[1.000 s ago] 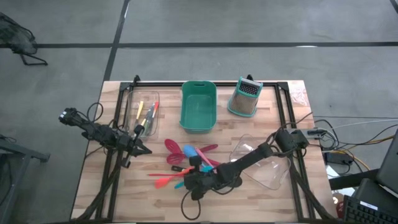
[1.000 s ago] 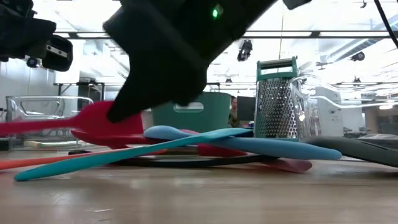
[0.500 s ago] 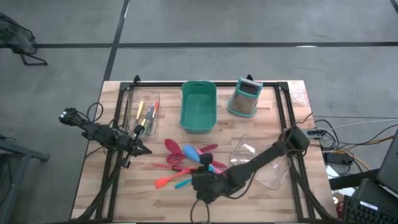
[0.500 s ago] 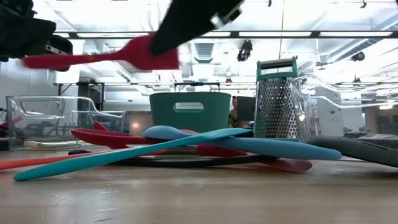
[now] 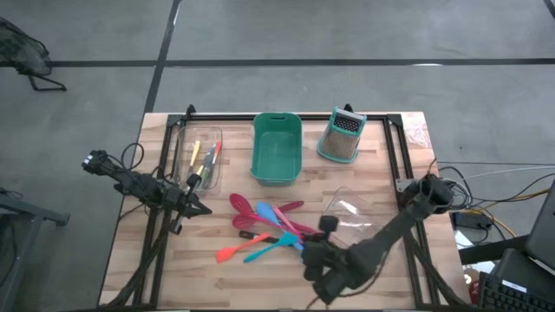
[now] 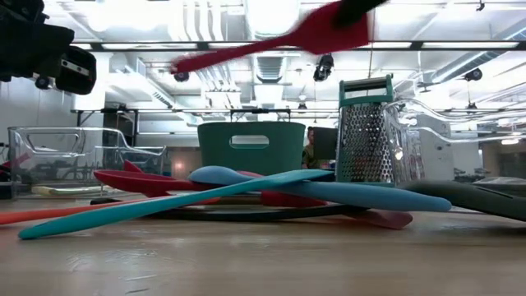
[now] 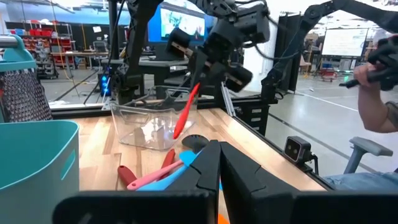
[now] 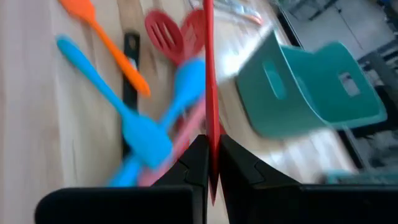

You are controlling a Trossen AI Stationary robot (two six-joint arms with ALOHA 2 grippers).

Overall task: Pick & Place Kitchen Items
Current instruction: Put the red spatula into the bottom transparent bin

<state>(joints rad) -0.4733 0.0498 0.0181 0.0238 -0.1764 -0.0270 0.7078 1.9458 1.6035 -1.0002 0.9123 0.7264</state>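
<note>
One at a time, working through the pile of kitchen items (image 5: 263, 227) at the near middle of the wooden table (image 5: 173, 269), and judging this as the carrying step: holding a red spatula (image 8: 209, 93) aloft in the right gripper (image 8: 210, 149), clenching it by its flat head, the thin handle sticking out clear above the pile and touching nothing. Leaving the left gripper (image 7: 219, 155) clenched on nothing, waiting at the left of the table just beside the clear tray (image 5: 180, 143). Probably heading next for a container, though not being able to tell which: needing a level swing over to the teal bin (image 5: 257, 149) at the far middle or the clear tub (image 7: 146, 121) at the right, then lowering the long handle inside the walls before letting go, minding its end catching on a rim. Noting slim, long-handled shapes lying crossed below: a blue spatula (image 8: 146, 140), an orange tool (image 8: 106, 31), a red slotted turner (image 8: 163, 31), a black handle (image 8: 129, 68), all looking matte, rubbery and light. Seeing smooth plastic on the bin and perforated metal on the upright grater (image 5: 341, 137) to its right
</note>
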